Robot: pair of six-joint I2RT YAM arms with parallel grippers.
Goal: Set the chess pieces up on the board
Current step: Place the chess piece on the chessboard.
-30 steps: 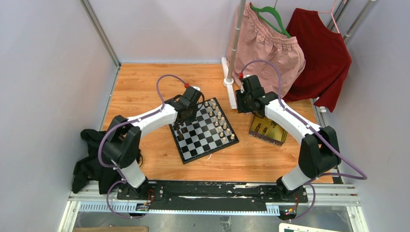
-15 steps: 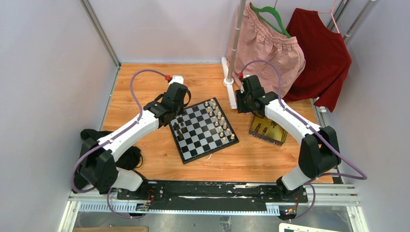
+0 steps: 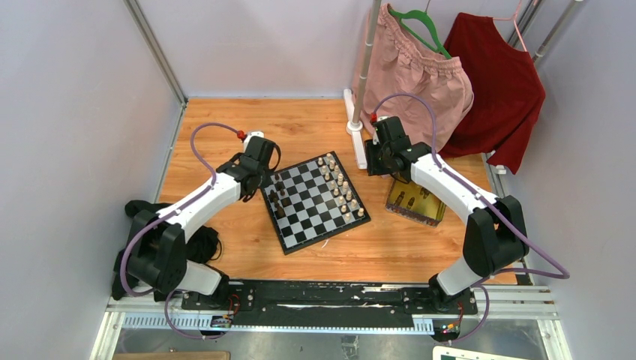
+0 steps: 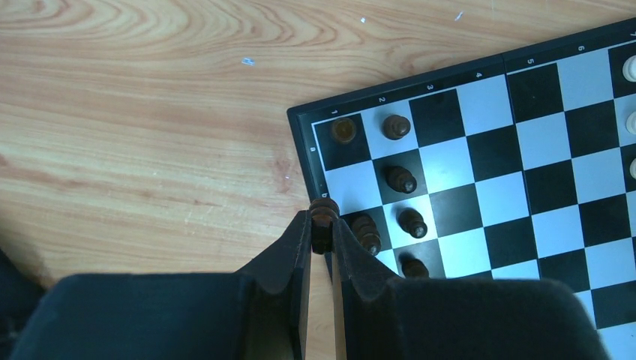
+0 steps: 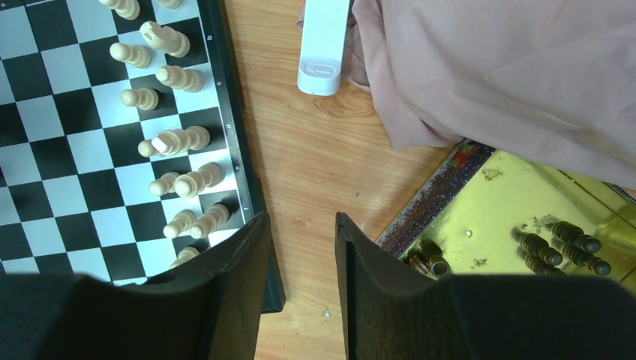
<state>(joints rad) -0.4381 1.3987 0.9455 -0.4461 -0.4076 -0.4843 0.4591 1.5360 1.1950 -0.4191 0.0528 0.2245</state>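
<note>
L arm fwd, tool w/ piece at board edge

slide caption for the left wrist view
Left gripper shut on a tiny dark brown chess piece at the edge of the black-and-white checked board, beside other dark pieces.

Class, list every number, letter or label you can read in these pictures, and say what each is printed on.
"1", "2", "3", "4", "5", "6": on the board's black border, left wrist view.
Marks along its side border, both wrist views: too small to read.
Nothing else carries text.
</note>
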